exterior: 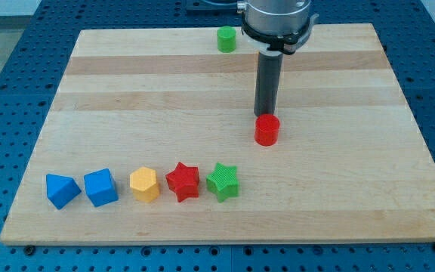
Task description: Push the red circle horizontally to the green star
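Red circle (266, 130) is seen as a short red cylinder standing upright on the wooden worktop (127, 98), right of the middle of the board. My tip (263, 115) is placed just above the red circle in the view, at its upper edge, and appears to touch it or nearly so; true contact cannot be told. No jaws are carried by the end effector, which is a plain dark rod, so nothing is gripped and no open or closed state applies. Green star (223, 182) is found lower in the view and to the left of the red circle, well apart from it. A row is formed along the view's bottom: the green star at the right end, a red star (183, 181) touching or just beside it, then a yellow hexagonal block (144, 184), a blue cube (100, 187) and a second blue block (62, 190) of angular shape at the left end. A green cylinder (226, 38) is set near the view's top edge, left of the rod.
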